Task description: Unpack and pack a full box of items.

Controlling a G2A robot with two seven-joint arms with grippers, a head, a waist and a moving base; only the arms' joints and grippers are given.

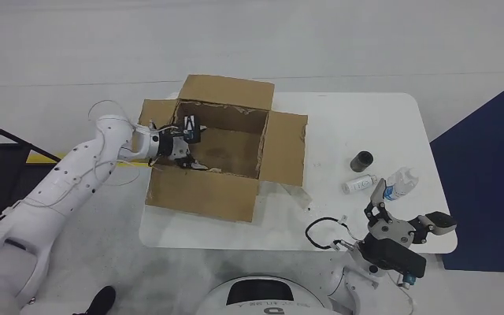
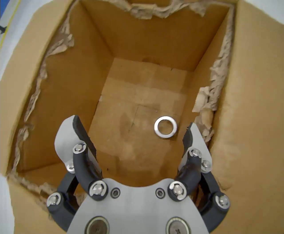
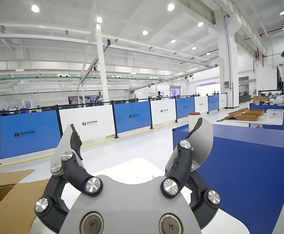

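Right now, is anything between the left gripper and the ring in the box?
Nothing visible. The left gripper is open over the box, and the ring lies flat on the bare floor below it, near one wall. The torn paper clings to the walls, clear of the ring.

Bright, even overhead light, round ceiling lamps (image 3: 170, 7) glaring, box (image 2: 155, 37) inside shaded, soft shadows

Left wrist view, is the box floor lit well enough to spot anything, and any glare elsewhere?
Left wrist view: box floor evenly lit, the pale ring stands out; right wrist view: ceiling lamps glare, beams bow toward the edges; top view: soft shadow inside the box.
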